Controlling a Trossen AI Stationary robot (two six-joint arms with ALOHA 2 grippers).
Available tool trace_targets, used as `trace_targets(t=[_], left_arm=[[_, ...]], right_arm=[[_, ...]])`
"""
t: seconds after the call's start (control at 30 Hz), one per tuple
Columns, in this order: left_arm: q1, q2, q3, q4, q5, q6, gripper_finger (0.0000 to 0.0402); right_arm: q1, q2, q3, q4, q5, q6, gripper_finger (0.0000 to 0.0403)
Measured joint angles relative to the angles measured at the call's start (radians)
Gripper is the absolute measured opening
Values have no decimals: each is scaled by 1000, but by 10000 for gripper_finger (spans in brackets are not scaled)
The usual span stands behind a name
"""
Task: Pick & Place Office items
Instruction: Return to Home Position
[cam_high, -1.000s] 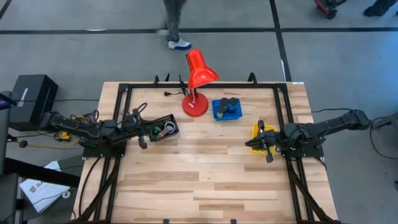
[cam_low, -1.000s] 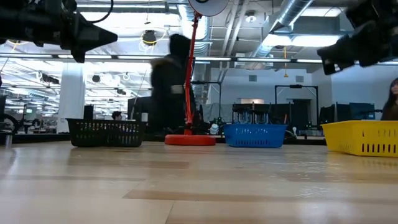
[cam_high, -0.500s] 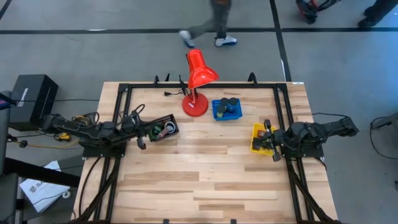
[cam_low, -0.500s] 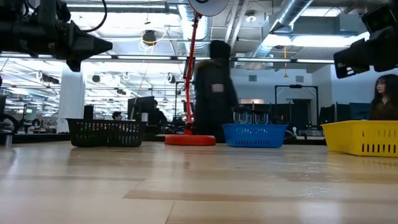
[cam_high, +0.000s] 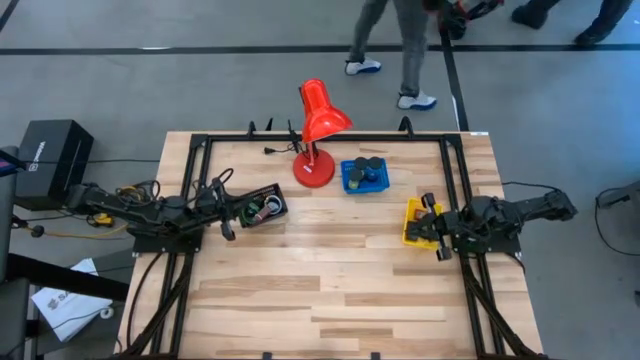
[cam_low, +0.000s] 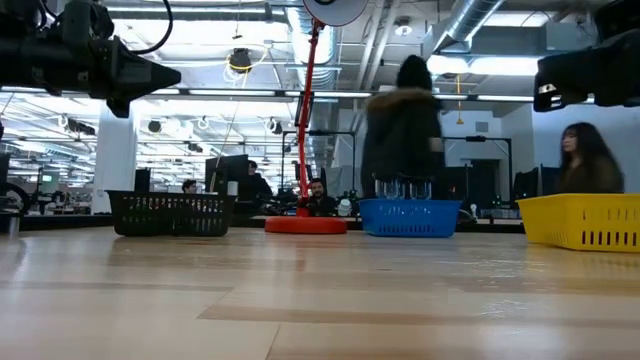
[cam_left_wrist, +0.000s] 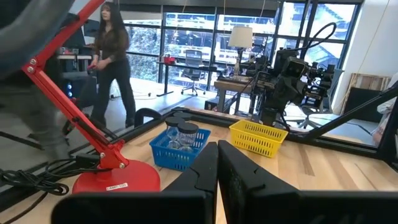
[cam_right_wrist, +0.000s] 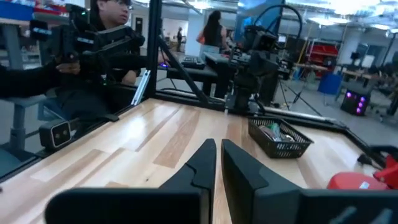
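Hold your height while homing: left fingers (cam_left_wrist: 208, 177), pressed together, hang beside the black mesh basket (cam_high: 270, 190); right fingers (cam_right_wrist: 208, 163), also closed, above the yellow plastic basket (cam_high: 411, 214).

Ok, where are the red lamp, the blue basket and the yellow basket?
red lamp (cam_high: 322, 110): high view, on its shade.
blue basket (cam_low: 410, 218): low view, on its front wall.
yellow basket (cam_low: 585, 222): low view, on its front wall.
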Motion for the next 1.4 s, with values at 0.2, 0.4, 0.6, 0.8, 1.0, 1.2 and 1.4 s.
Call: trace_targets(t=[0.2, 0.4, 0.6, 0.8, 1.0, 1.2, 1.4], left_arm=[[0, 10, 0, 0, 0, -4, 2], [0, 10, 0, 1, 0, -2, 2], [0, 10, 0, 1, 0, -2, 2], [0, 10, 0, 3, 0, -2, 2], [0, 10, 0, 4, 0, -2, 2], [0, 10, 0, 9, 0, -2, 2], [0, 10, 0, 9, 0, -2, 2]], right_arm=[[-36, 0, 0, 0, 1, 21, 17], [-60, 0, 0, 0, 1, 21, 17], [-61, 0, 0, -1, 1, 21, 17], [-61, 0, 0, -1, 2, 21, 17], [-61, 0, 0, -1, 2, 22, 17], [-61, 0, -1, -1, 2, 22, 17], [-61, 0, -1, -1, 2, 22, 17]])
